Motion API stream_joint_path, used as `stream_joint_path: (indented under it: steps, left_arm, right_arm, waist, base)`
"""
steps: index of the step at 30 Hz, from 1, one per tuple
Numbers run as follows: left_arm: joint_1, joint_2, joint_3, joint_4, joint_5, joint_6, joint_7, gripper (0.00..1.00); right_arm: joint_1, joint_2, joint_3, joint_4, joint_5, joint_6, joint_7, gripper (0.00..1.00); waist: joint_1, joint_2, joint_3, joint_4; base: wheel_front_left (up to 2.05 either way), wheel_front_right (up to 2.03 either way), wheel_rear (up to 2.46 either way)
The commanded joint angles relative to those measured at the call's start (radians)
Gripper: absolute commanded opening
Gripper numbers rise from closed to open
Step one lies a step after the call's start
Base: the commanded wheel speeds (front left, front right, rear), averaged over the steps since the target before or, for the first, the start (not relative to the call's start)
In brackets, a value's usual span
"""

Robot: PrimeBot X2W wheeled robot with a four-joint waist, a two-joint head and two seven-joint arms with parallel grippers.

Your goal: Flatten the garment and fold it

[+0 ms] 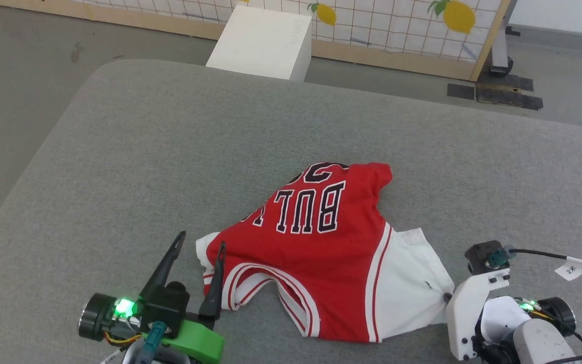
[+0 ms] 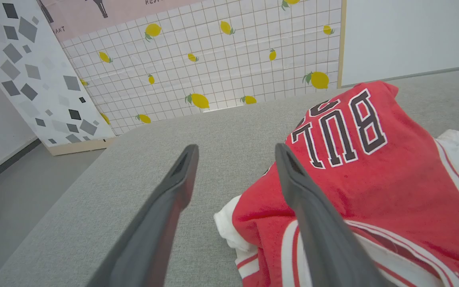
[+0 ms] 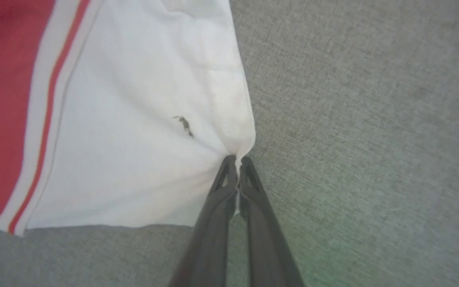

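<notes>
The garment lies crumpled on the grey padded table: a red jersey with black-and-white lettering and white sleeves. My right gripper is shut on the edge of its white right sleeve, where the cloth bunches into the fingertips; in the head view this gripper sits at the sleeve's right corner. My left gripper is open at the garment's left end, its right finger over the red cloth and its left finger over bare table. Nothing lies between the left gripper's fingers.
A white box stands on the floor beyond the table's far edge, in front of a lemon-patterned panel. Black tape marks the floor at the back right. A tagged cable runs off my right wrist.
</notes>
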Motion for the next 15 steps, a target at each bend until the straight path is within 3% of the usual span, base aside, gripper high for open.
stream_joint_path:
  steps: [1, 15]
  left_arm:
    - [-0.012, 0.000, 0.006, 0.004, -0.002, 0.008, -0.004, 1.00]
    - [0.004, -0.008, 0.029, 0.041, -0.020, -0.006, -0.004, 1.00]
  right_arm:
    - [0.024, 0.002, -0.003, 0.039, -0.004, -0.002, 0.001, 0.00]
    - [0.100, -0.153, -0.186, -0.101, 0.044, -0.002, 0.053, 0.00]
  waist:
    - [0.0000, 0.0000, -0.010, -0.015]
    - [0.0000, 0.0000, -0.048, -0.125]
  base:
    - [0.00, 0.00, 0.00]
    - [0.00, 0.00, 0.00]
